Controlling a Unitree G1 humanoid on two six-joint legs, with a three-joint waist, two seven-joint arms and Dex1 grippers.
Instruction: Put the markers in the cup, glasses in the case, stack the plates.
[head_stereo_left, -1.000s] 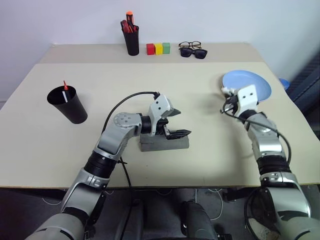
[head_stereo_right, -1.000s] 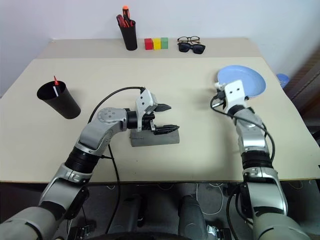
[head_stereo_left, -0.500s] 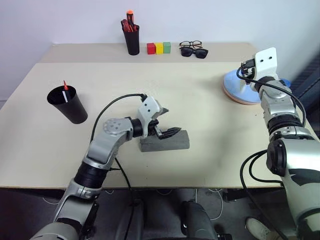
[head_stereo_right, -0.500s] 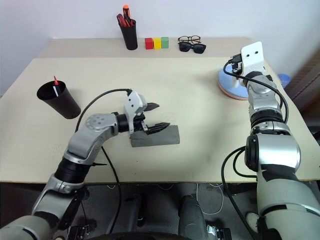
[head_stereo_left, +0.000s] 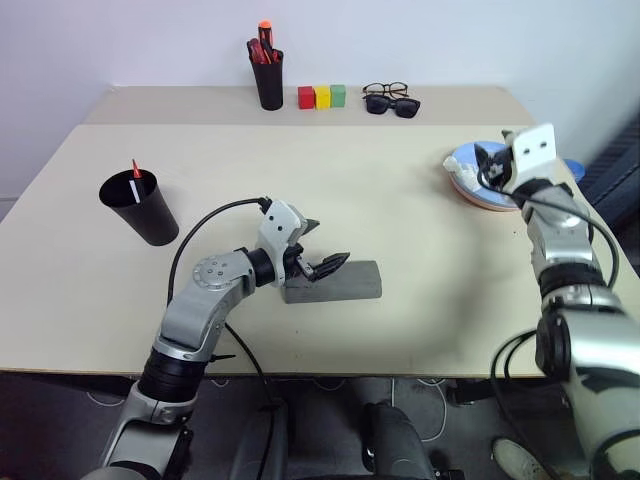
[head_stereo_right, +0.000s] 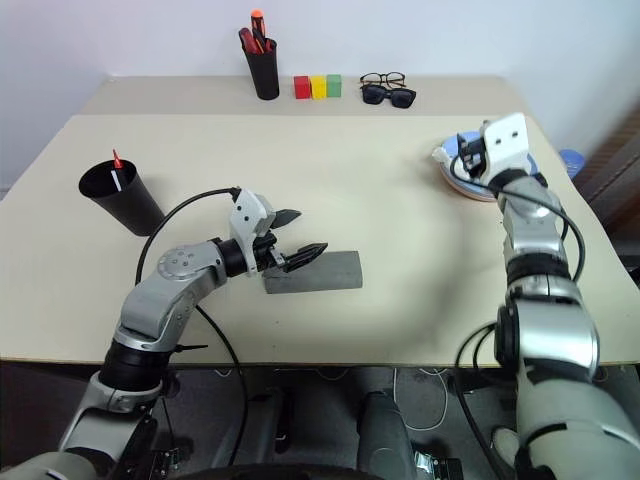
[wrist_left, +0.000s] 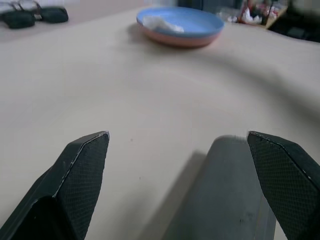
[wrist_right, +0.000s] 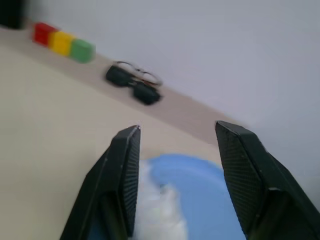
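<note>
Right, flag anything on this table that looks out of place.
A crumpled white scrap lies in the blue plate, which is stacked on the pink plate. Everything else looks orderly: case shut, marker in the cup.

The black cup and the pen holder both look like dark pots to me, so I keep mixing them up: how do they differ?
The black cup is wide; the pen holder is narrower. The black cup stands near the table's left edge with a thin marker; the pen holder stands at the far edge with thicker red and orange markers. Both are black and open-topped.
</note>
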